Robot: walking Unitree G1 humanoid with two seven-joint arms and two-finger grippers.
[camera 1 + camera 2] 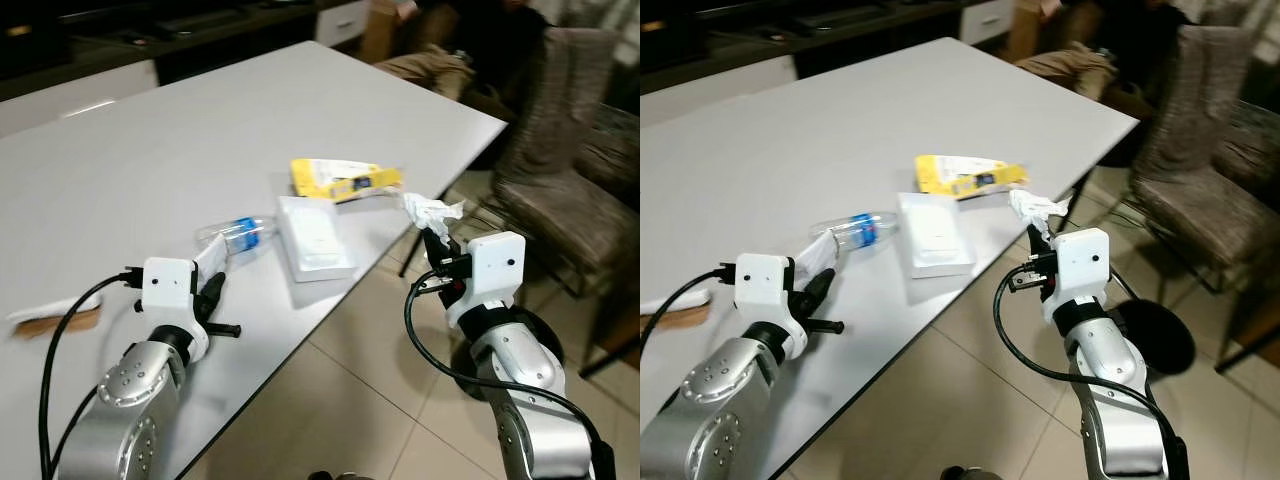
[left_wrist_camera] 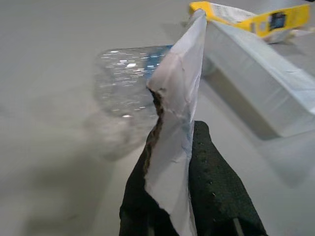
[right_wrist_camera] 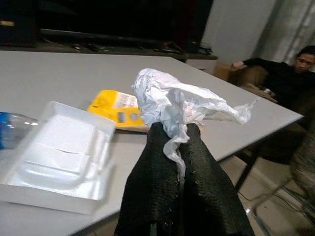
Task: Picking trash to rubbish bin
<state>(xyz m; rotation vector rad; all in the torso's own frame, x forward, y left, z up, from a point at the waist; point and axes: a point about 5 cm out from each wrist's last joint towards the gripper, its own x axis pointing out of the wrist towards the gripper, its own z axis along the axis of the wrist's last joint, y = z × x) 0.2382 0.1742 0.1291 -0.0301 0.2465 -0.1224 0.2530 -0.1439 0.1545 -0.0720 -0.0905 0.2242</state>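
Leftmost, well in from the near edge of the white table [image 1: 150, 150], lies a small brush-like thing with a brown base [image 1: 52, 322], close by my left arm's cable. My left gripper [image 2: 170, 196] hovers over the tabletop with its two black fingers pressed together on a torn white paper scrap [image 2: 177, 128], which stands up between them with a ragged brown edge. Just beyond that scrap a clear plastic bottle [image 1: 240, 235] with a blue label lies on its side on the table. Next to it, toward the right, sits a white foam tray [image 1: 315, 238], flat and open side up, near the table's front edge. Behind the tray, touching or nearly touching its far end, a yellow wrapper [image 1: 343, 178] lies on the table.

Further right, my right gripper [image 3: 172, 147] is held off the table's front edge, above the tiled floor [image 1: 360, 400], and its fingers are closed tight on a crumpled white tissue [image 3: 172, 101] that bunches out above the fingertips. Beyond that, a dark upholstered chair [image 1: 570, 170] stands at the table's right side. At the far end a person in dark clothing [image 3: 290, 73] is seated, one arm lifted.
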